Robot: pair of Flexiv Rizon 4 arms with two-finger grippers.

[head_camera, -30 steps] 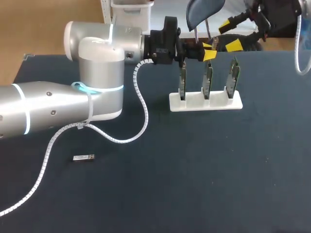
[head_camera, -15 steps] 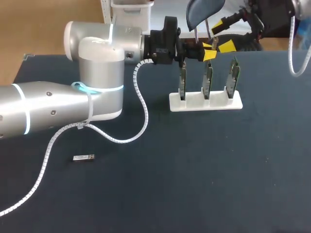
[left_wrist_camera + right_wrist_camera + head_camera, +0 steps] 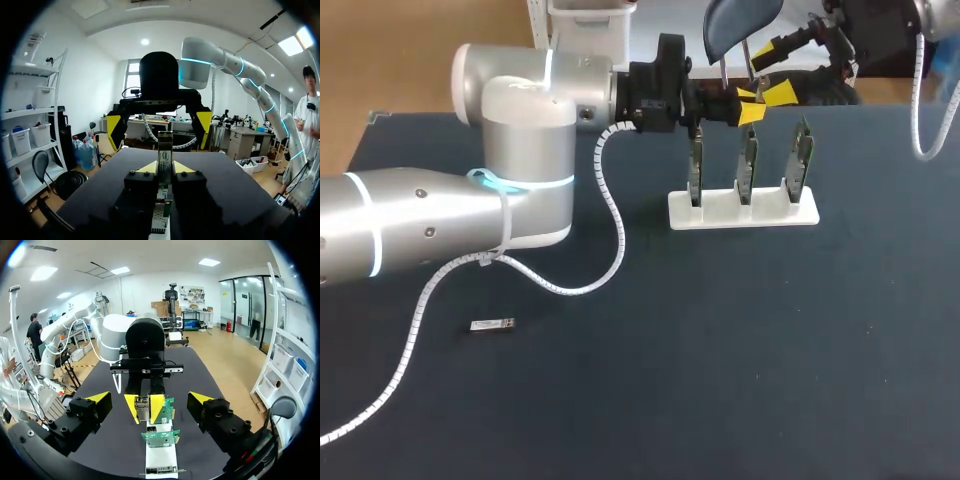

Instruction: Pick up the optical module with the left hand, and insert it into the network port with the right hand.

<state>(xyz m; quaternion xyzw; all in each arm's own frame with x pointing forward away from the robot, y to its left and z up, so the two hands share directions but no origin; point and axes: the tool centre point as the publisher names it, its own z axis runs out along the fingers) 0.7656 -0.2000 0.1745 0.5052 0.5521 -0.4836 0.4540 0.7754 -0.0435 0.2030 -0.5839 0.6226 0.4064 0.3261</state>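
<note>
A dark navy table (image 3: 740, 350) fills the head view. Past its far edge is a tan wood-tone floor (image 3: 390, 60), where a white shelf unit (image 3: 582, 25) and a blue-backed chair (image 3: 735, 20) stand. In the wrist views, white walls (image 3: 95, 85) and a white ceiling (image 3: 125, 20) with recessed lights (image 3: 208, 262) surround the table.

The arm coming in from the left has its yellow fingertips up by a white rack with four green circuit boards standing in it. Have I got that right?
Not quite. The white rack holds three green circuit boards, not four; the head view shows them standing side by side. The rest is right: the left gripper, on the arm from the left, has its yellow fingertips up by that rack.
</note>
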